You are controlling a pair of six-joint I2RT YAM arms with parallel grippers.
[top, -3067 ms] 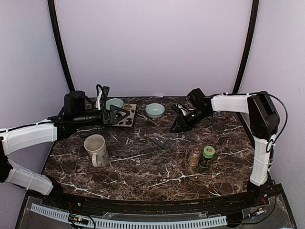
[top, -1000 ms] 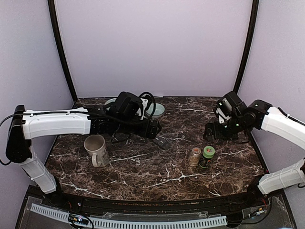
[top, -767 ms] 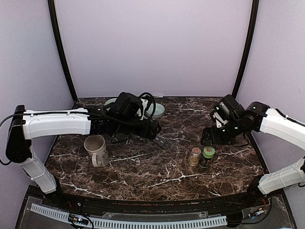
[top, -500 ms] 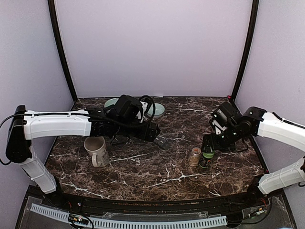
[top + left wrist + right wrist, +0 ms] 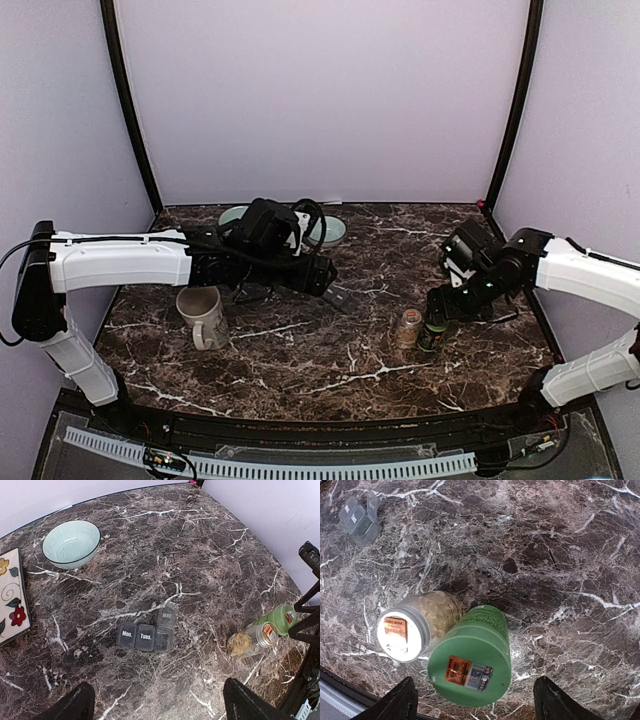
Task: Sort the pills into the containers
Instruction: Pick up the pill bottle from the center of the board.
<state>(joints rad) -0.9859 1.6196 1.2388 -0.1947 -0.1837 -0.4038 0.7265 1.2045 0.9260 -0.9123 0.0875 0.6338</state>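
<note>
- The dark brown marble counter (image 5: 300, 350) carried everything.
- The left white arm reached across from the left. Its hand (image 5: 160, 707) hung over the middle of the counter with its jaws spread wide and nothing between them.
- The right white arm bent in from the right. Its hand (image 5: 476, 702) hovered over the green-capped bottle, jaws wide apart on either side of it, not touching it and holding nothing.
- A cream square plate with painted flowers (image 5: 10, 600) lay at the far left.
- A cream ceramic mug (image 5: 203, 312) stood upright on the left, nearer than the left hand.
- A pale blue striped bowl (image 5: 71, 542) sat at the far side, right of the plate.
- A green plastic pill bottle with a green cap (image 5: 470, 665) stood at the near right.
- A clear jar of pale pills with a silver lid (image 5: 402, 635) stood just beside it, on its left.
- A smoky grey day-labelled pill organiser (image 5: 145, 635) lay mid-counter, one lid raised.
</note>
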